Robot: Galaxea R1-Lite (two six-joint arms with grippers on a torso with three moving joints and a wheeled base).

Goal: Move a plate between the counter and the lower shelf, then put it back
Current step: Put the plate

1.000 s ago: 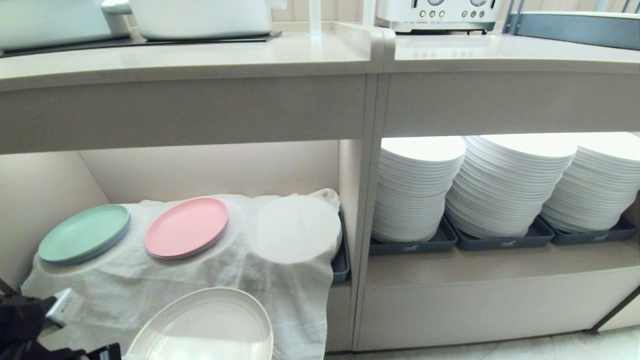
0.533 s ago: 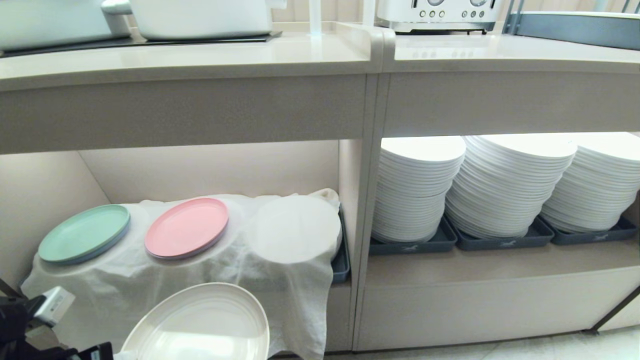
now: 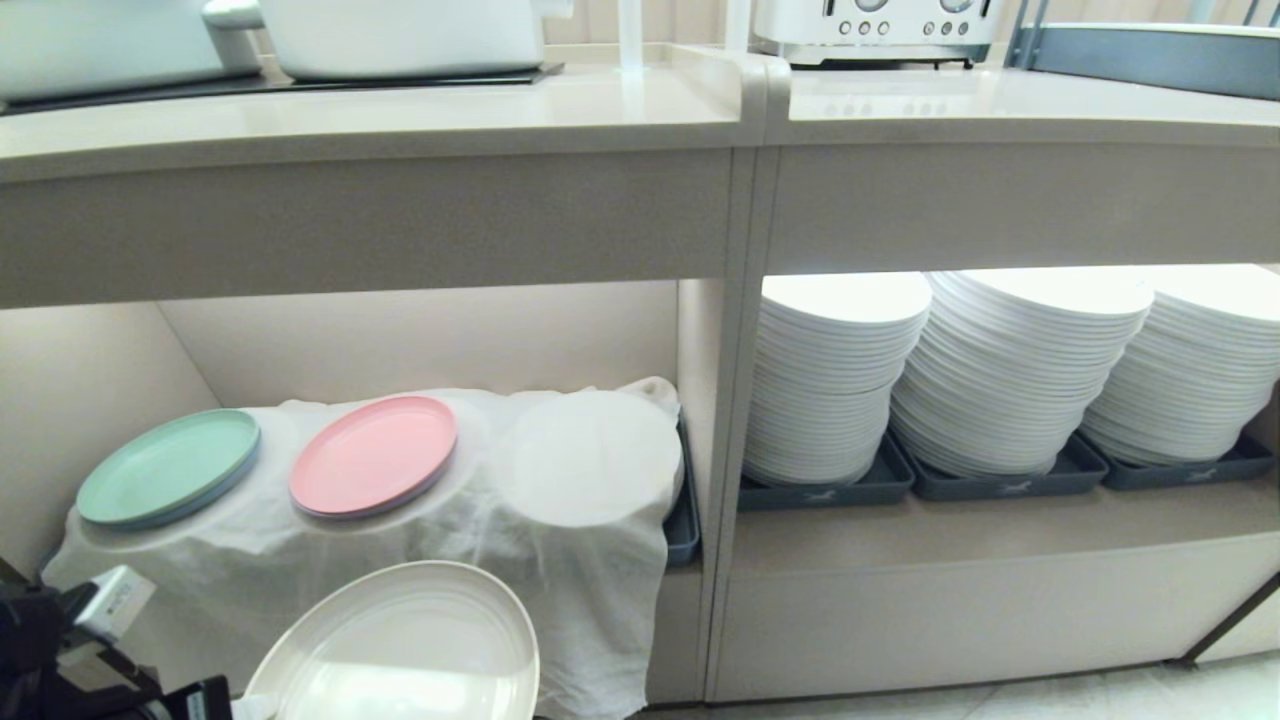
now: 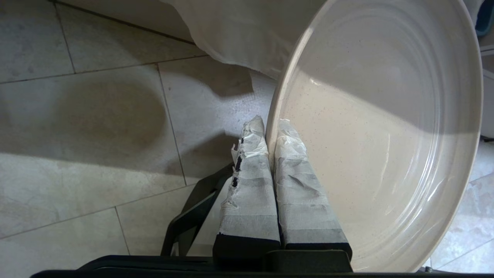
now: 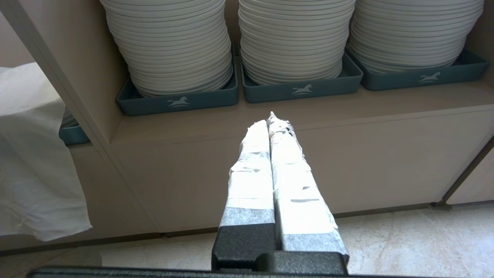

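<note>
Carrying the plate (image 3: 400, 650) by its rim, the left gripper (image 4: 270, 127) clamps firmly — keep it level, clear of the white cloth (image 3: 560, 600); right gripper (image 5: 270, 119) closed, empty.

This looks like a catering or restaurant kitchen. A long beige counter (image 3: 400, 120) carries a black hob panel (image 3: 290, 82) with a big white pot (image 3: 400, 35), and a white toaster (image 3: 875, 28) sits on the adjoining top. Underneath, tall stacks of white plates (image 3: 1010, 370) stand in dark trays (image 3: 1000, 485), above a pale tiled floor (image 4: 77, 135).
</note>
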